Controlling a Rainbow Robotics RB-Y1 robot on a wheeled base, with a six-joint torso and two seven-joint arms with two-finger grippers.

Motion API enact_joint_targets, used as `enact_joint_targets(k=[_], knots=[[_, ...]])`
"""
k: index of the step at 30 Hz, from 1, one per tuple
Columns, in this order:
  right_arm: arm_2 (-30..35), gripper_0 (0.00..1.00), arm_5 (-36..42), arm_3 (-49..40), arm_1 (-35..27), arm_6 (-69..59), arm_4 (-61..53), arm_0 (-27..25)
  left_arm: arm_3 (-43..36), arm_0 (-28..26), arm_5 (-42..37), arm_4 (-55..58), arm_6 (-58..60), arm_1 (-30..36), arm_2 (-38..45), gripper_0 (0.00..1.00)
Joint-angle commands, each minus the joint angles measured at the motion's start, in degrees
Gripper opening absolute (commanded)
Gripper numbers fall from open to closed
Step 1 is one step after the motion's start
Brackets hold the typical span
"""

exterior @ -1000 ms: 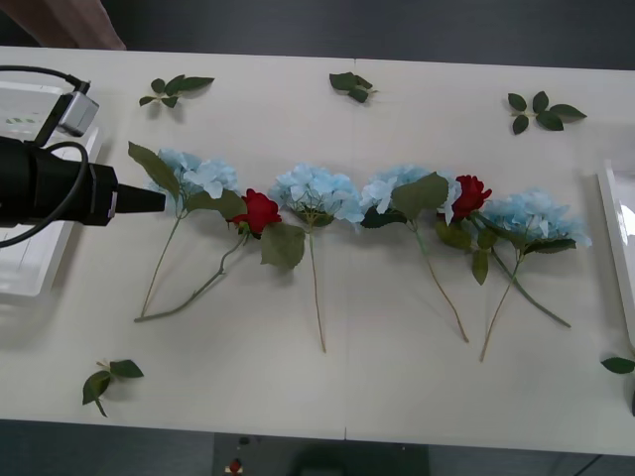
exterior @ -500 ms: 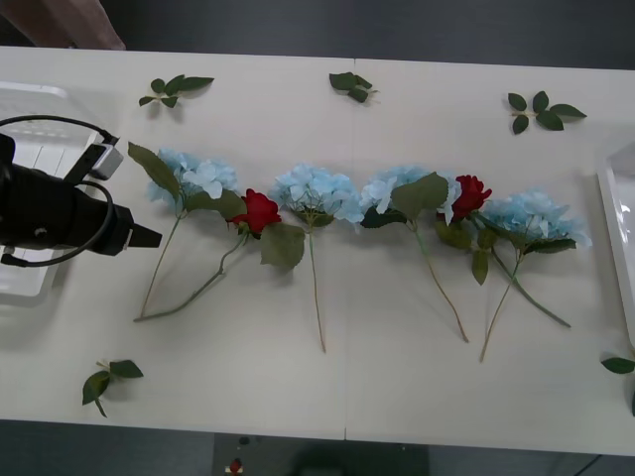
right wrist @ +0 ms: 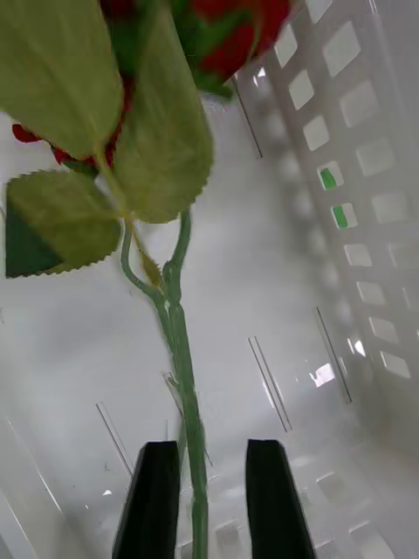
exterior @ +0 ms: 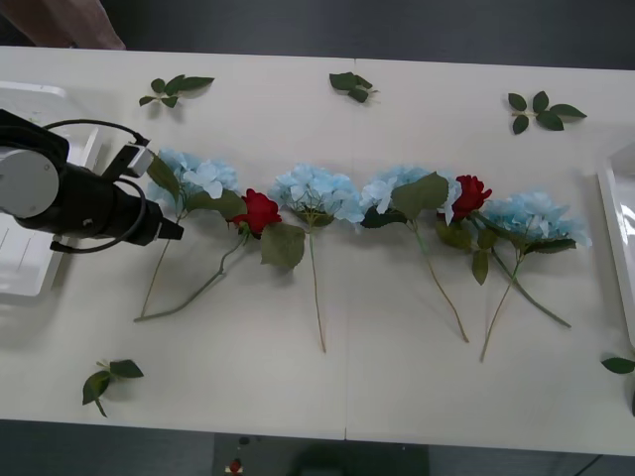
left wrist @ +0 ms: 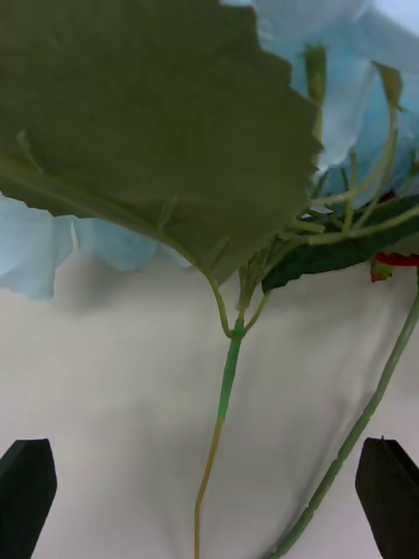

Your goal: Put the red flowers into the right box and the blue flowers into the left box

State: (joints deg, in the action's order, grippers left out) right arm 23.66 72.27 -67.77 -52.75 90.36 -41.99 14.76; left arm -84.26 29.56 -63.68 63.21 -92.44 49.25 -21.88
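Observation:
Several blue flowers lie in a row across the table; the leftmost has its stem running between the wide-apart black fingers of my open left gripper, just above the table. Two red flowers lie among them. The left box is behind my left arm. The right box sits at the table's right edge. Inside its perforated wall, my right gripper stands narrowly open around the stem of a red flower, which is not pinched.
Loose green leaf sprigs lie at the back, front left and front right. A red flower's stem curves close beside the leftmost blue stem. Bare table lies in front of the stems.
My left arm has swung right, from over the left box to the stem of the leftmost blue flower. The flowers on the table have not moved.

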Motion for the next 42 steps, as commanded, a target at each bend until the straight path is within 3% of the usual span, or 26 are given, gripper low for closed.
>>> enact_joint_targets(k=[1, 2, 7, 12, 13, 14, 17, 19, 33, 42], knots=[[0.9, 0.93, -0.4, -0.8, -2.0, 0.1, 0.3, 0.0, 3.7, 5.0, 1.4, -1.2, 0.5, -1.1, -2.5, 1.00], [0.9, 1.00, -0.4, -0.8, -2.0, 0.3, 0.2, 0.0, 5.2, 6.1, 2.2, -1.4, 0.5, -1.5, -3.8, 1.00], [0.9, 1.00, 0.0, -1.6, -2.0, 1.5, -0.6, 0.0, 10.0, 9.3, 7.0, -2.2, 0.2, -3.0, -9.0, 1.00], [1.5, 1.00, 5.7, -6.7, -2.0, 2.8, -1.7, 0.0, 13.2, 11.5, 7.7, -2.8, -0.1, -3.8, -12.1, 0.98], [1.6, 1.00, 6.7, -7.5, -2.0, 2.9, -1.9, 0.0, 13.3, 11.6, 7.9, -2.8, -0.1, -3.8, -12.4, 0.91], [1.7, 1.00, 8.9, -9.4, -2.0, 3.0, -2.3, 0.1, 13.4, 11.7, 8.1, -3.1, 0.0, -3.8, -13.0, 0.65], [1.7, 1.00, 13.1, -13.0, -2.0, 3.0, -4.9, 0.0, 13.8, 12.0, 8.1, -3.1, 0.0, -3.8, -13.7, 0.15], [1.7, 1.00, 15.2, -14.9, -1.9, 3.0, -6.5, 0.0, 14.1, 12.4, 8.2, -3.0, 0.1, -3.8, -14.2, 0.00], [1.3, 1.00, 26.6, -29.6, 2.8, -7.1, -13.8, 0.0, 12.5, 15.3, 8.1, -2.3, -0.1, -1.7, -14.4, 0.00], [-4.0, 1.00, 27.9, -38.6, 7.0, -17.3, -13.5, 0.0, 2.3, 15.6, 8.1, -0.9, 0.3, 8.7, -12.1, 0.00]])
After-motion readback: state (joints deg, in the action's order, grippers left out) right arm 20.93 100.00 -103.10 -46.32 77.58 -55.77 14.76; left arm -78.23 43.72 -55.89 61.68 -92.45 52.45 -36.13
